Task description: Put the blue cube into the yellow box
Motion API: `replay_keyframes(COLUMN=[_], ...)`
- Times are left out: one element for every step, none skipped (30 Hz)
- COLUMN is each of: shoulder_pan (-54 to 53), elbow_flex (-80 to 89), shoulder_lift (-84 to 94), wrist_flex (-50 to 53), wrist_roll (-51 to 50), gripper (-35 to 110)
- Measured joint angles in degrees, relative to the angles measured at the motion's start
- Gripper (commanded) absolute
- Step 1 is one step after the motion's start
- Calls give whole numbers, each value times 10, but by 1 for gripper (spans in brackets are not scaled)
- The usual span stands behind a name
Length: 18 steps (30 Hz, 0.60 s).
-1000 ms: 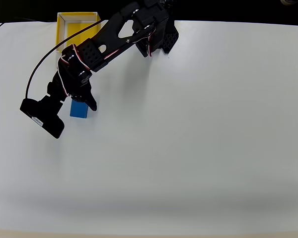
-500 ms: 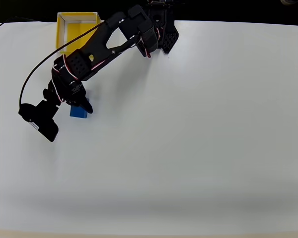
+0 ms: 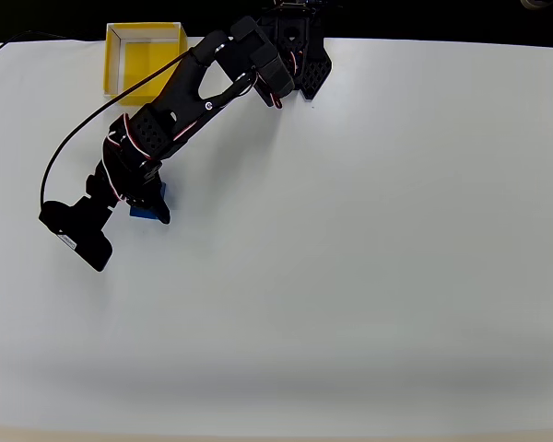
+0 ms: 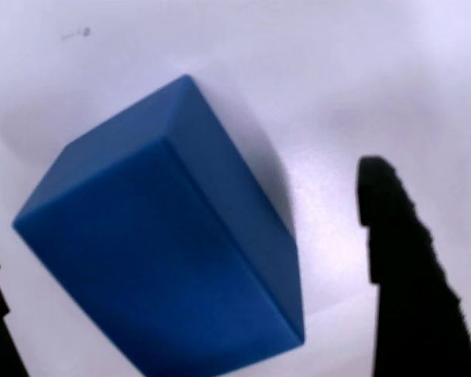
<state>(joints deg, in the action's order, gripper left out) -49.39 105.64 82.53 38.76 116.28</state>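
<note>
Claw: mine (image 3: 146,204), spread apart and low over the white table (image 3: 369,258); the wrist view shows one finger (image 4: 404,267) clear of the block.
Blue cube: (image 4: 165,236) on the table between my fingers, unheld.
Yellow box: (image 3: 117,61) at the table's far-left corner in the overhead view, well apart from the cube (image 3: 147,213).

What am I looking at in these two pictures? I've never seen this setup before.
The overhead view looks straight down on a white table. The black jointed machine is a small robot arm; its two-finger gripper sits at the far end. The other picture comes from a camera riding on the gripper itself. On the table lie a small solid bright-blue cube and, near the top edge, a square open-topped yellow box. The fingers straddle the cube with a gap showing, so nothing is gripped yet.
</note>
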Motion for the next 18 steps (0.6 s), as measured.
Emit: replay_keyframes(shoulder_pan=[1, 3, 5, 7, 8, 9, 9, 9, 8, 9, 9, 9, 9, 9, 9, 9, 9, 9], elbow_flex=[2, 6, 8, 11, 14, 18, 20, 25, 27, 33, 37, 40, 44, 47, 51, 55, 59, 63], shoulder_lift=[-2, -2, -2, -2, -2, -2, -3, -2, -2, -2, -2, -2, -2, -2, -2, -2, -2, -2], wrist_flex=[-3, -4, -5, -5, -6, -6, -6, -6, -5, -4, -4, -1, -1, -1, -1, -2, -4, -6], wrist_roll=[-1, -3, -3, -3, -3, -3, -3, -3, -3, -3, -3, -3, -3, -3, -3, -3, -3, -3], gripper=[51, 51, 51, 51, 51, 51, 51, 51, 51, 51, 51, 51, 51, 51, 51, 51, 49, 46])
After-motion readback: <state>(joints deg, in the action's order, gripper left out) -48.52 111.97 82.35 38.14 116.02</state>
